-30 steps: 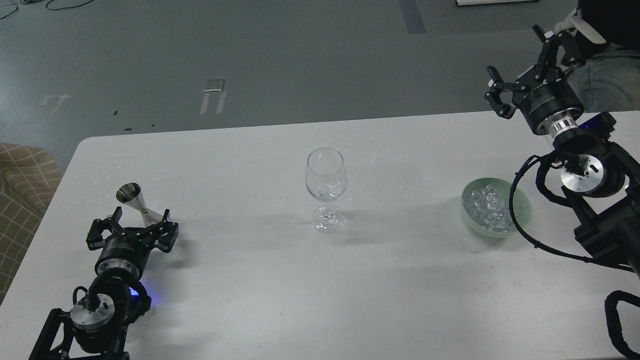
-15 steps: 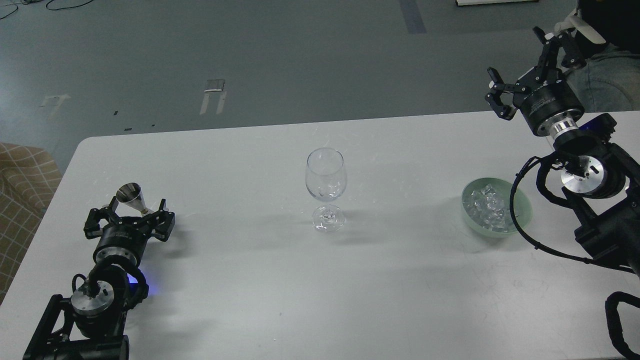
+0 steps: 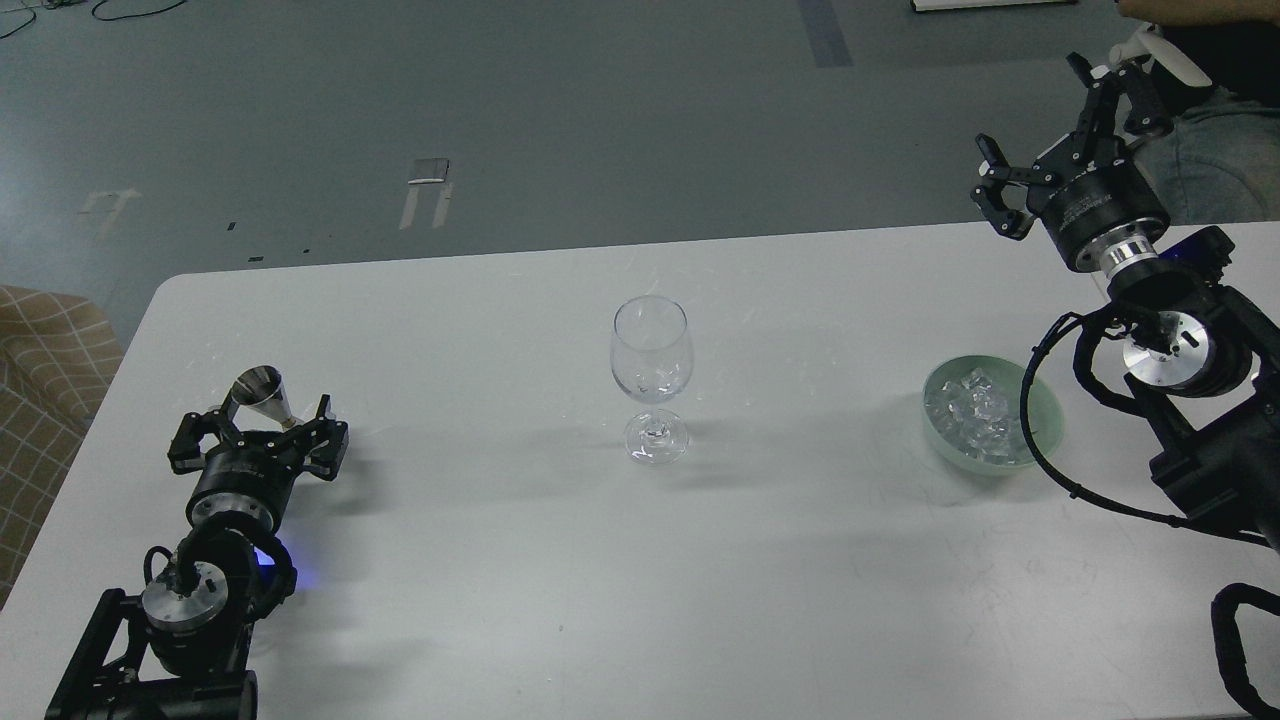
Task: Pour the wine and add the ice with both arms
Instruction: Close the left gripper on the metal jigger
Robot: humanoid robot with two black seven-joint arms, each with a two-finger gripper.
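Lower left of frame: your left gripper (image 3: 262, 428), fingers spread, flanks the steel jigger (image 3: 262, 395); close off-centre and it may topple.

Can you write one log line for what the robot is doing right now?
left tool: around metal jigger, grip unclear | right tool: open, raised | wine glass: upright | ice: in green bowl

The bench (image 3: 500, 560) looked matt and faintly scuffed. The wine glass (image 3: 651, 375) was clear, glossy glass; the jigger (image 3: 262, 395) polished metal; the bowl (image 3: 1045, 415) perhaps smooth plastic, holding glassy ice (image 3: 975, 415).
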